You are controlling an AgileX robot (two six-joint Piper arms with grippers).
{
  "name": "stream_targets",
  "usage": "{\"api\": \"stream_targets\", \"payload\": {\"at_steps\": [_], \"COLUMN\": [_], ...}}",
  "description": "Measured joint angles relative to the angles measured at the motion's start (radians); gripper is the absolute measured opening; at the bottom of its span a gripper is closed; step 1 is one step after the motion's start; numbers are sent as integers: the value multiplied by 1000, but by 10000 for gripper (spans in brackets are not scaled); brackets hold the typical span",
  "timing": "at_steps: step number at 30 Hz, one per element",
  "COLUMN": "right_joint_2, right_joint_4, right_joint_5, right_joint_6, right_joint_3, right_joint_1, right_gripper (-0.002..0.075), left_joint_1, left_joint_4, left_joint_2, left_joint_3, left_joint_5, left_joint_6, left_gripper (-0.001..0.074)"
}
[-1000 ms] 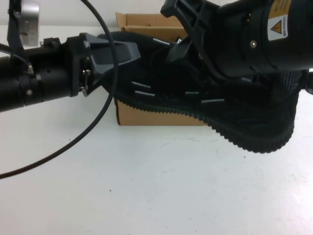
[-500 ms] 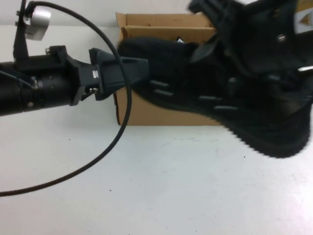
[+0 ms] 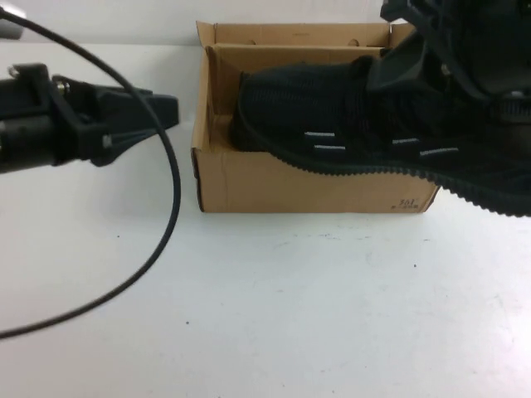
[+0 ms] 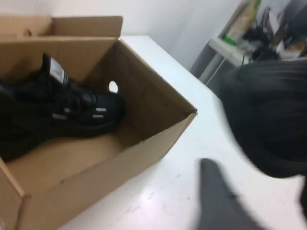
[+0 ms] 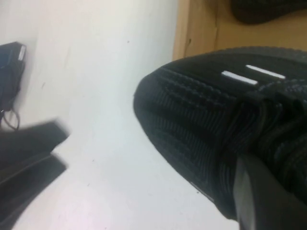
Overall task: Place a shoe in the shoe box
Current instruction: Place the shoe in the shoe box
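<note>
My right gripper [image 3: 398, 70] is shut on the shoe [image 3: 348, 116], a black knit sneaker with white dashes. It hangs in the air, toe to the left, over the near wall of the brown cardboard shoe box [image 3: 290, 186]. Its heel juts past the box's right end. In the right wrist view one of the fingers [image 5: 259, 196] presses on its knit [image 5: 206, 115]. My left gripper [image 3: 162, 112] sits left of the box, open and holding nothing. White table shows around its midpoint [image 4: 261, 206]. The held shoe's toe [image 4: 268, 120] looms blurred beside the box [image 4: 148, 103].
A second identical sneaker [image 4: 72, 105] lies inside the box, its toe by a round side hole [image 4: 113, 86]. A black cable [image 3: 166, 191] loops from the left arm over the white table. A dark device [image 5: 12, 62] lies at the table's edge.
My left gripper has let go of the shoe's toe and pulled back to the left. My right gripper has carried the shoe right and farther back, over the box.
</note>
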Motion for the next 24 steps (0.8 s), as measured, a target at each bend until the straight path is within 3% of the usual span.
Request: {"api": "stream_targets", "payload": {"at_steps": [2,3,6,14,18,24], "right_joint_2": [31,49,105,272,370,515], "right_joint_4": [95,152,311,631,670,668], "right_joint_5": [0,-2,-13,-60,-58,-47], "right_joint_6": [-94,-154,-319,-652,-706,-719], "right_joint_3": [0,0,0,-7,-84,-250], "right_joint_1": [-52,-83,-167,-283,-283,-283], "right_gripper": [-3,-3,-3,-3,-3,-3], "left_joint_1": [0,0,0,-77,-105,-107], "left_joint_4": [63,102,227,652,796,853], "left_joint_2": [-48,-75,-159,-366,-442,-491], "left_joint_3": [-22,-32,-42,-44,-44,-44], "left_joint_5": [5,6,-6,-125,-161,-154], "left_joint_6": [11,11,-19,-323,-489,-593], "left_gripper": [145,94,27,0,-1,-1]}}
